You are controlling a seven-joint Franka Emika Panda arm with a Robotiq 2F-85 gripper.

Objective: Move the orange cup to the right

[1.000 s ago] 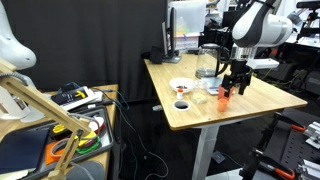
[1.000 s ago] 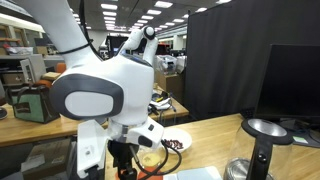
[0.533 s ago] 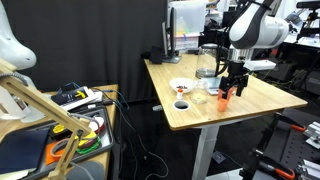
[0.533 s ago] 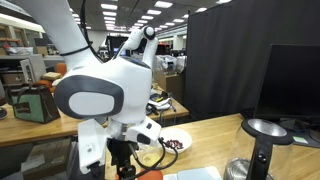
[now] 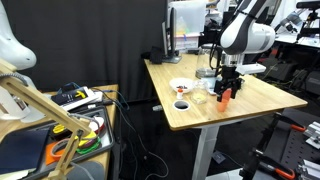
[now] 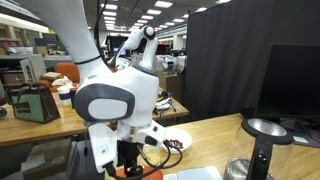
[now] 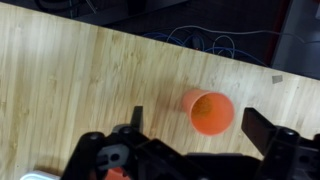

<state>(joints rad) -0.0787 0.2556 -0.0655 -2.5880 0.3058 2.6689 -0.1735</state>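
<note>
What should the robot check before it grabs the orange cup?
1. Gripper open: ok, the fingers are spread wide in the wrist view.
2. Orange cup upright: ok, its mouth faces up.
3. Cup between the fingers: ok, though it sits nearer one of them.
4. Cup empty: ok, only orange shows inside.
5. Nothing touching the cup: ok, bare table wood shows all round it.
6. Gripper low enough to close on the cup: cannot tell.
</note>
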